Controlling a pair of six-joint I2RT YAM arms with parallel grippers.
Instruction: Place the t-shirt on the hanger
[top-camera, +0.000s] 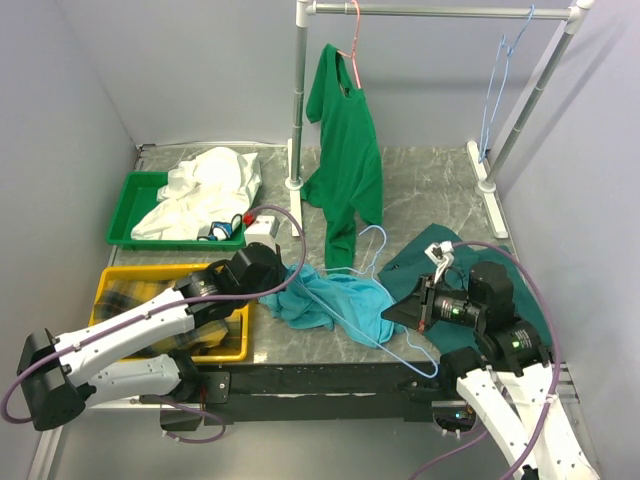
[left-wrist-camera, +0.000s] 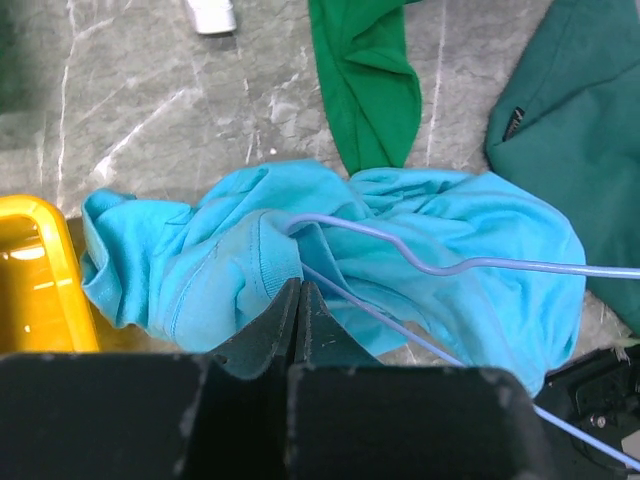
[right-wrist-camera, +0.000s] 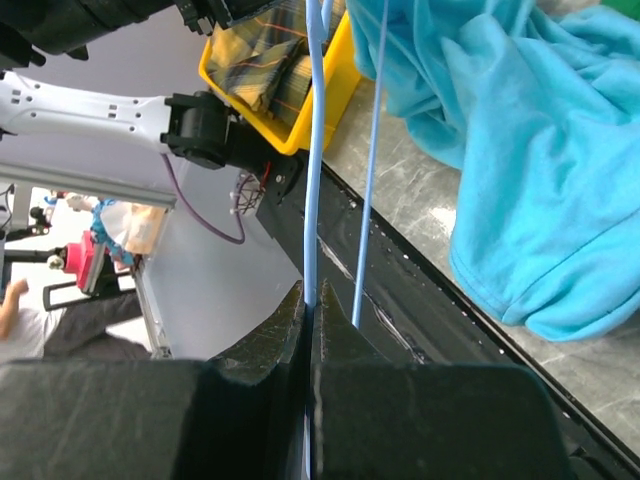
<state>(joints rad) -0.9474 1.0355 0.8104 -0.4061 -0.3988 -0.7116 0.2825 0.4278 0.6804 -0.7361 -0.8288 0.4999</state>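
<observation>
T-shirt (top-camera: 335, 300) lies bunched at the near edge of the bench (top-camera: 430, 180), front centre, w/ the hanger (left-wrist-camera: 480, 264) lying across it: hook end just past the cloth's far side, wires running off past the bench edge to the right. Bench top is grey marble-look stone, and pale grey-lilac walls close in the left, back and right sides. On the t-shirt's near side the left tool (left-wrist-camera: 298, 292) is pinched closed on a fold of cloth by a ribbed hem. Near the front edge the right tool (right-wrist-camera: 308, 298) is clamped tight on one hanger wire.

Around: a pipe rail (top-camera: 440, 12) stands at the back. A green shirt (top-camera: 350, 150) hangs from it on a pink hanger (top-camera: 354, 45), its lowest end reaching the bench just behind the t-shirt. A spare hanger (top-camera: 490, 105) hangs at the rail's right end. A dark teal garment (top-camera: 420, 265) lies just right of the t-shirt, partly under the right arm. Back left there's a green tray (top-camera: 122, 208) w/ white cloth (top-camera: 205, 185). Front left is a yellow bin (top-camera: 140, 269) w/ plaid cloth (right-wrist-camera: 265, 75), just beside the t-shirt's left end, and the left arm passes over it
</observation>
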